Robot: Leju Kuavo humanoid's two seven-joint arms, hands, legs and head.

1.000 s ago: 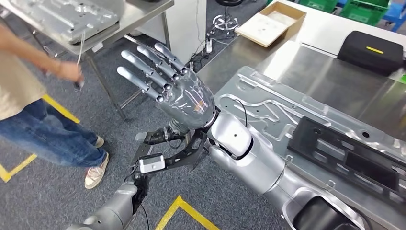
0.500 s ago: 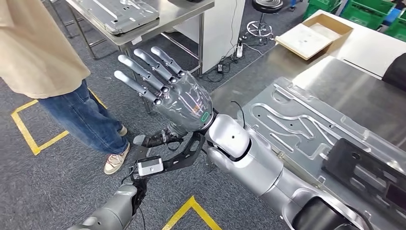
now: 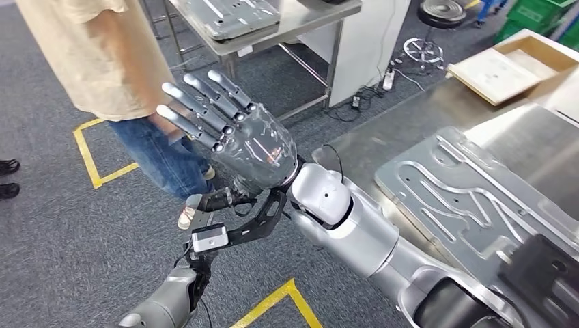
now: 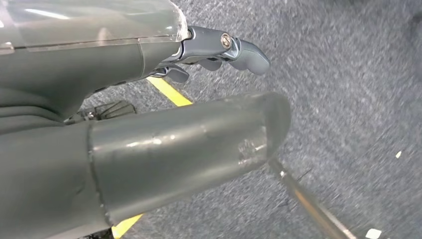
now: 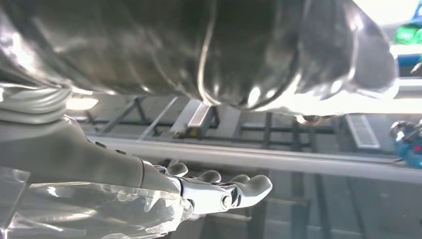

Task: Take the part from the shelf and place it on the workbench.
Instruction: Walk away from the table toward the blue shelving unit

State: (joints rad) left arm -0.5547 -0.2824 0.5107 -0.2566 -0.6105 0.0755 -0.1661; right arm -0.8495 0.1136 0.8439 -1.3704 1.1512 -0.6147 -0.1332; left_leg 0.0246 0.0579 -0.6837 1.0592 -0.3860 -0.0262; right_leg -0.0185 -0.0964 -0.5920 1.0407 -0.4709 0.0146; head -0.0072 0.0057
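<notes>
The part, a large flat silver metal plate (image 3: pixel 464 198) with pressed grooves, lies on the steel workbench (image 3: pixel 369 143) at the right. My right hand (image 3: pixel 229 133) is raised in front of me, left of the bench, fingers spread and holding nothing. Its thumb and fingers (image 5: pixel 219 191) also hold nothing in the right wrist view. My left arm (image 3: pixel 164 304) comes in low at the bottom left. My left hand (image 4: pixel 189 139) hangs over the grey carpet, fingers apart and holding nothing.
A person in a beige shirt and jeans (image 3: pixel 136 82) stands just beyond my right hand. Behind them is a steel table (image 3: pixel 300 24) carrying another plate (image 3: pixel 239 15). A cardboard box (image 3: pixel 512 65) sits at the bench's far end. Yellow tape (image 3: pixel 89 154) marks the floor.
The whole picture has shifted right as my view turned left, bringing the person and the far table nearer the centre. My right hand keeps its raised, spread pose.
</notes>
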